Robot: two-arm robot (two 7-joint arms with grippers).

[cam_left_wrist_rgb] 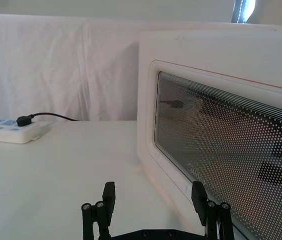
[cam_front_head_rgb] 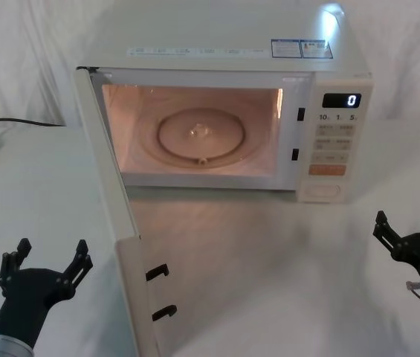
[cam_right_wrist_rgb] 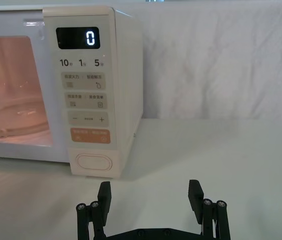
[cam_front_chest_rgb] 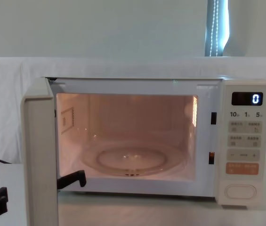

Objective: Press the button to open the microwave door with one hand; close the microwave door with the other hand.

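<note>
The microwave (cam_front_head_rgb: 224, 52) stood at the far middle of the white table (cam_front_head_rgb: 269, 282), its cavity lit pink with the glass turntable (cam_front_head_rgb: 201, 137) lying flat inside. The door (cam_front_head_rgb: 109, 201) hung wide open, hinged on the left and swung out toward the near side, so that its edge faced the robot; two black latch hooks (cam_front_head_rgb: 159, 291) stuck out from its free end. In the left wrist view the door's outer face with the dotted dark window (cam_left_wrist_rgb: 230, 150) stood upright just beside the left gripper.

The control panel (cam_front_head_rgb: 334, 145) sat on the microwave's right side. The display (cam_right_wrist_rgb: 78, 38) read 0. Below it came rows of small pale keys, then the orange key (cam_right_wrist_rgb: 90, 135), and at the very bottom the button (cam_right_wrist_rgb: 94, 162), plain and untouched.

The left gripper (cam_front_head_rgb: 50, 262) hovered at the near left, left of the open door and apart from it. Its fingers (cam_left_wrist_rgb: 109, 194) were spread wide and held nothing.

The right gripper (cam_front_head_rgb: 409, 225) hovered at the near right, nearer than the panel and a little to its right, well apart from the button. Its fingers (cam_right_wrist_rgb: 195, 192) were likewise spread wide and empty, pointing toward the microwave's right front corner.

At the far left a white power strip (cam_left_wrist_rgb: 10, 130) lay on the table with a black plug (cam_left_wrist_rgb: 25, 120) in it, its cable (cam_front_head_rgb: 16, 121) trailing toward the microwave. A white cloth (cam_right_wrist_rgb: 215, 65) draped the backdrop.
</note>
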